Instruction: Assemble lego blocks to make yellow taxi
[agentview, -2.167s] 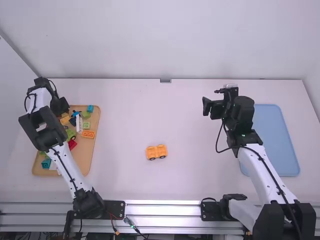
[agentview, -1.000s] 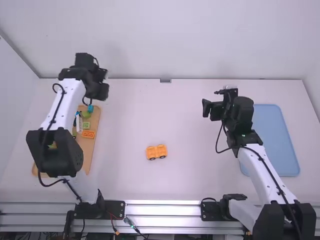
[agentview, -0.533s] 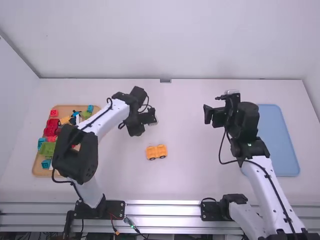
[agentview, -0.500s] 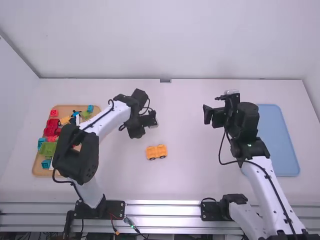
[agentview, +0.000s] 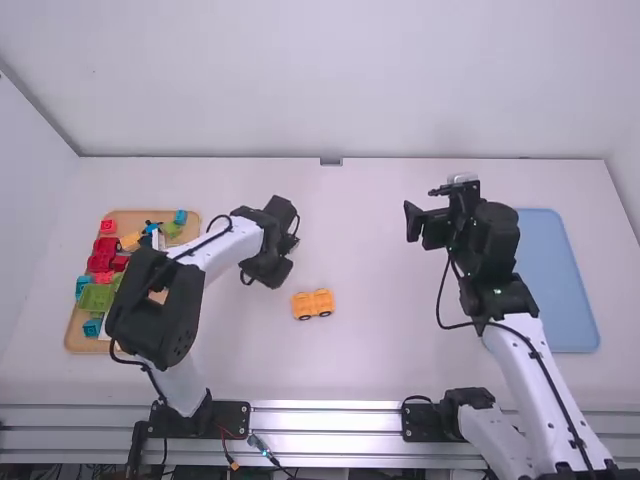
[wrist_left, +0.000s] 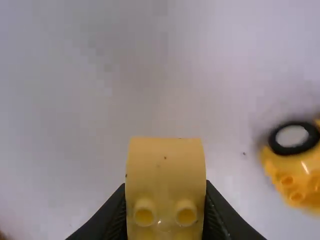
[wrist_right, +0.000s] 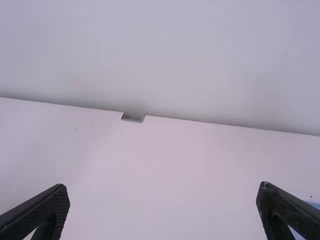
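The left arm (agentview: 228, 246) bends inward, its left hand (agentview: 268, 268) angled down with fingers (wrist_left: 116, 216) pinched close. The right arm (agentview: 540, 385) holds its right hand (agentview: 425, 226) raised, fingers (wrist_right: 44, 212) spread wide.

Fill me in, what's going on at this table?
The left gripper is holding a yellow block above the table, near the wheeled base, which sits apart on the table. The block is not on the base yet. The right gripper is open and empty. More bricks lie in the tray at the left.
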